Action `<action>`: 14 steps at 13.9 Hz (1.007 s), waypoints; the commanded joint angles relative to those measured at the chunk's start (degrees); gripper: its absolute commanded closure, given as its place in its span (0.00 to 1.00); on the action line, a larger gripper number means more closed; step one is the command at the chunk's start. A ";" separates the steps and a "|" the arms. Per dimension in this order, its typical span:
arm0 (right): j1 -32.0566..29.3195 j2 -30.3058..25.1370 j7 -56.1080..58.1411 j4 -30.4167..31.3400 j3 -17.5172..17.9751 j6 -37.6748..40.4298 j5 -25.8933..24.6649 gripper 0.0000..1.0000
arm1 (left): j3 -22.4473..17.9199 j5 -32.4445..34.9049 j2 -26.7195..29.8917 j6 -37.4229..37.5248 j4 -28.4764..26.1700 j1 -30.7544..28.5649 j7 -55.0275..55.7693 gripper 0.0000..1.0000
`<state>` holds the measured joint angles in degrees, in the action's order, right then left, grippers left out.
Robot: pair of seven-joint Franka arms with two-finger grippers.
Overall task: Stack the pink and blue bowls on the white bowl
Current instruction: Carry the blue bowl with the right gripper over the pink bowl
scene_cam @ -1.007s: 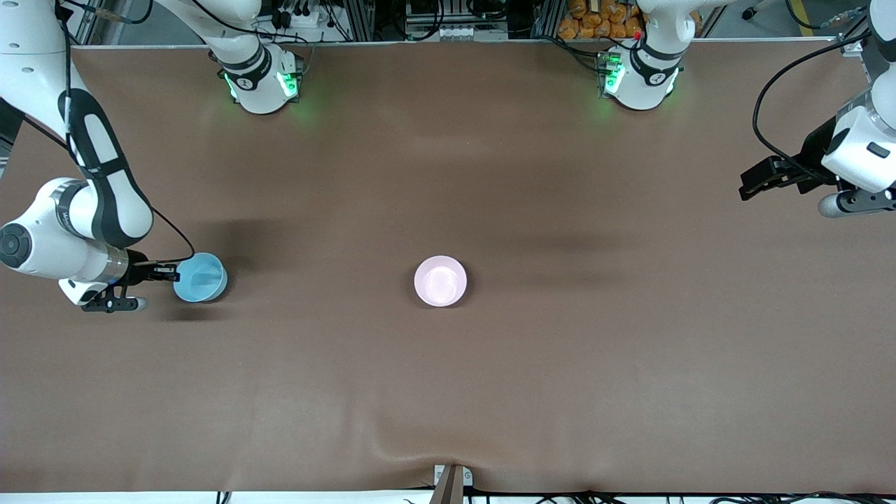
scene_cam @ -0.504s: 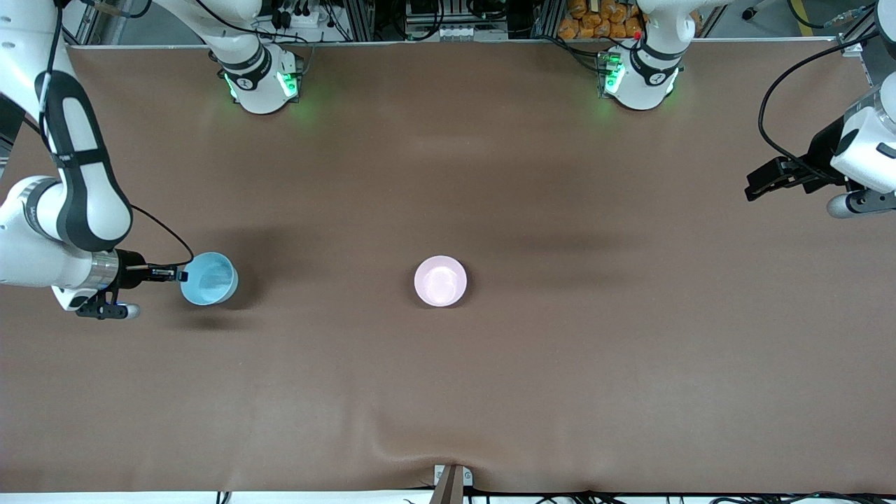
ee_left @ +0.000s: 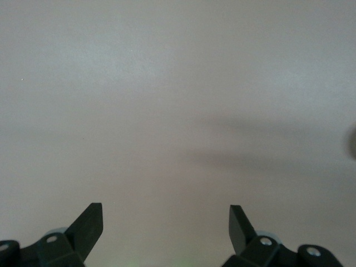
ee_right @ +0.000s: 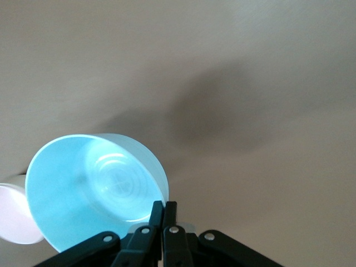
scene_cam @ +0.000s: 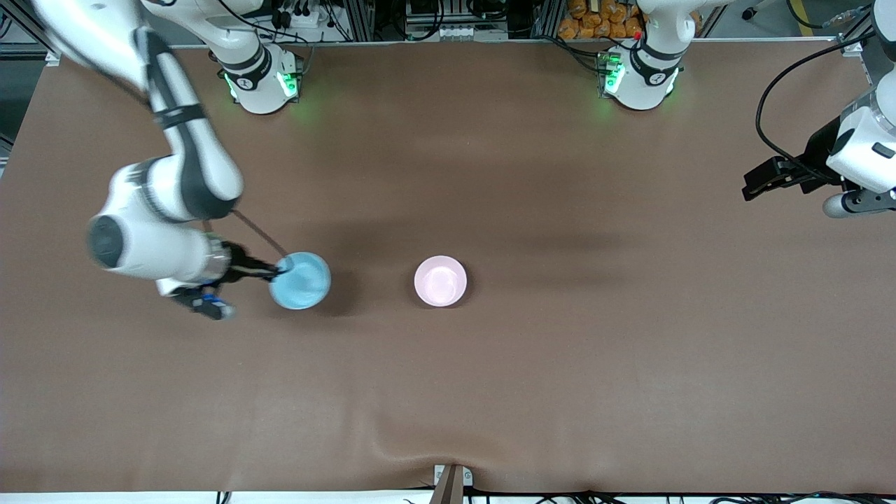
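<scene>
My right gripper [scene_cam: 278,269] is shut on the rim of the light blue bowl [scene_cam: 302,281] and holds it above the table, between the right arm's end and the pink bowl [scene_cam: 440,281]. The pink bowl sits upright at the table's middle. No white bowl shows on its own; it may lie under the pink bowl, I cannot tell. In the right wrist view the fingers [ee_right: 164,214] pinch the blue bowl's [ee_right: 89,189] wall, and the pink bowl [ee_right: 14,214] shows at the edge. My left gripper [scene_cam: 752,185] is open and empty, up over the left arm's end of the table.
The brown table [scene_cam: 560,364] bears nothing else. The arm bases [scene_cam: 260,80] stand along the farthest edge. A small clamp [scene_cam: 451,479] sits at the nearest edge.
My right gripper has carried the blue bowl from near the right arm's end toward the pink bowl. The left arm has barely moved.
</scene>
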<state>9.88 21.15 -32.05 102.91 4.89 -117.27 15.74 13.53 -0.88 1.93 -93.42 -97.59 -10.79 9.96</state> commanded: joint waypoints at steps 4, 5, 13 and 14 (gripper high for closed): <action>10.93 12.22 -18.19 -19.02 -0.94 1.78 1.39 1.00 | 0.36 -1.31 0.79 0.00 -0.14 -0.37 -1.61 0.00; 13.04 15.82 -21.62 -23.67 -0.94 3.87 0.96 1.00 | 0.36 -1.31 0.79 0.00 -0.23 -0.37 -1.61 0.00; 19.12 20.95 -24.55 -29.71 -1.02 4.16 1.22 1.00 | 0.36 -1.31 0.97 0.17 -0.23 -0.63 -1.61 0.00; 19.82 21.04 -24.46 -28.57 -1.02 2.07 1.22 1.00 | 0.36 -1.31 0.97 0.17 -0.23 -0.63 -1.61 0.00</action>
<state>27.90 41.64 -55.73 74.46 4.63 -114.07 15.94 13.68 -0.89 1.93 -93.43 -97.57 -10.73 9.90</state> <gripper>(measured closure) 0.982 0.000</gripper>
